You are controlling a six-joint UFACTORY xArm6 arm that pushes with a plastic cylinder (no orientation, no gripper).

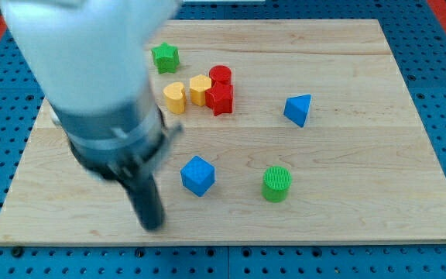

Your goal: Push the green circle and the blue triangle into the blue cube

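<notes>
While my tip [153, 225], seemingly blurred, has no claw and sits left of the blue cube [197, 175], I count two green blocks, two blue, two red, two yellow: green circle [276, 184] right of the cube, blue triangle [298, 109] above.

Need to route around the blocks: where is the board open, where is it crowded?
Open: the view's right side past the blue triangle and green circle, and the strip between them. Crowded: the top cluster of red and yellow blocks. My tip sits left of the blue cube.
</notes>
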